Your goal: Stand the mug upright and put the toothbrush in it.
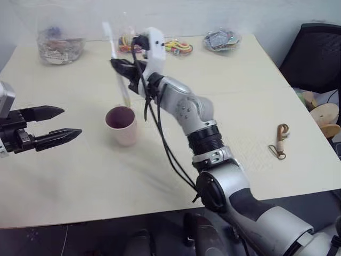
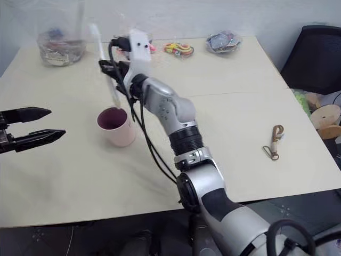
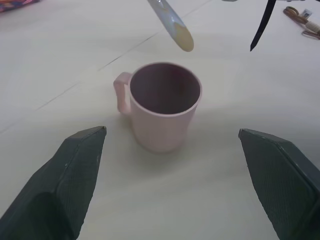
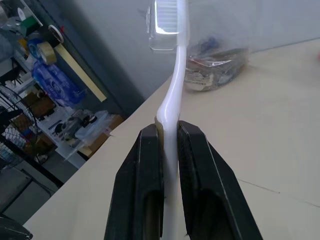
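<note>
Here the right gripper, jaws clamped on the toothbrush, held it handle-down just above the upright mug on the tabletop, left gripper jaws apart beside it; lowering should centre the handle over the rim.

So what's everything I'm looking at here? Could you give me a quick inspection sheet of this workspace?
Surface: pale table, seam lines across it.
Job's things: mug upright, nothing inside; toothbrush held above it, bristles up.
Clutter: brown strap keychain; clear jar and plastic bags at the far edge.
Grippers: right gripper shut on the toothbrush; left gripper open, beside the mug, apart from it.
Cables: black cables along the right arm.
Surroundings: dark chair, wooden spools, shelves of tape rolls.
</note>
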Available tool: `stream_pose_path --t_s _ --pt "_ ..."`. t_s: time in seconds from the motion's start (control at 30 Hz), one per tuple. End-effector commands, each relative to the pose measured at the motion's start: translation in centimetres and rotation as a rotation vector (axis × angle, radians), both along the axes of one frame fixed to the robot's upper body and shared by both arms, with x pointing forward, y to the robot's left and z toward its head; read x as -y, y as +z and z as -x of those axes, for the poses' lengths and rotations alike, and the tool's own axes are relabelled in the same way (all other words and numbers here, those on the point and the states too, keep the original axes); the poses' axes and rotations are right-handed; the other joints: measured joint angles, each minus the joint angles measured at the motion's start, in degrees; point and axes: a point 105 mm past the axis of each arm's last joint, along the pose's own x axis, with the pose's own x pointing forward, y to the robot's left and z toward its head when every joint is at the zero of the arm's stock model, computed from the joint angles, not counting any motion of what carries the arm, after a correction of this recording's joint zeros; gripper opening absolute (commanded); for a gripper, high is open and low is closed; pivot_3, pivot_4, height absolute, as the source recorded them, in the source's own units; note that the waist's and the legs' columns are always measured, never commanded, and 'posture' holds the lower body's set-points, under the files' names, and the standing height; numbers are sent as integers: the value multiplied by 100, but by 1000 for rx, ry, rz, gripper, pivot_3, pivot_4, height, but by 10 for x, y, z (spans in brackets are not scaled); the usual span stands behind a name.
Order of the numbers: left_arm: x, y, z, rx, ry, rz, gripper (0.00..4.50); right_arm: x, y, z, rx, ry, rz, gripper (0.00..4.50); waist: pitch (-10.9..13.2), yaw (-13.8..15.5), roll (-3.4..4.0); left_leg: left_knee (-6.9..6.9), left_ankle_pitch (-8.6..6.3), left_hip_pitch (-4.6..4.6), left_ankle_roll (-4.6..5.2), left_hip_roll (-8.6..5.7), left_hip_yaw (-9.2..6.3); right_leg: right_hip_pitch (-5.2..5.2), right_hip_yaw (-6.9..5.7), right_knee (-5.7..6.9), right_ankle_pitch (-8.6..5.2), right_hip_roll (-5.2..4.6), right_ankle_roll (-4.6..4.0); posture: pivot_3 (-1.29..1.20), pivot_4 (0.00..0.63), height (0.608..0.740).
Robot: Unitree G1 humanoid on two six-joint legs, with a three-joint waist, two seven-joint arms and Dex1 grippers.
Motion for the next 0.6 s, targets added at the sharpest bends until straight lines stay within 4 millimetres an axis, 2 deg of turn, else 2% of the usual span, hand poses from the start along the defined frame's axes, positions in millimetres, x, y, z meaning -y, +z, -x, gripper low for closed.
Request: stream_pose_path --t_s 0.03,0.23,0.3,0.37,0.6 --pt "4 13 4 68 7 -15 4484 -23 -6 19 45 60 1 91 -2 -2 -3 1 0 -2 0 0 0 0 0 -1 0 0 0 0 150 740" --pt "9 12 5 69 -1 -16 4484 -26 -21 11 60 8 8 91 -2 -33 -4 0 0 -3 0 0 0 -10 2 1 0 1 0 0 150 740" --pt "10 13 3 75 -5 -15 4484 -28 -18 15 77 30 -12 834 -2 -63 -4 0 1 -4 -2 2 0 -13 2 4 0 3 0 0 150 740" --pt "11 14 2 81 -8 -12 4484 -27 -16 19 109 41 -13 1376 -2 -82 -4 0 1 -4 -2 2 0 -15 1 6 0 3 0 0 150 740" --pt "9 14 -11 109 0 3 4484 -3 -6 35 241 76 -13 3723 -3 -110 -6 1 1 -4 -2 1 -3 -14 2 10 0 2 0 0 150 740"
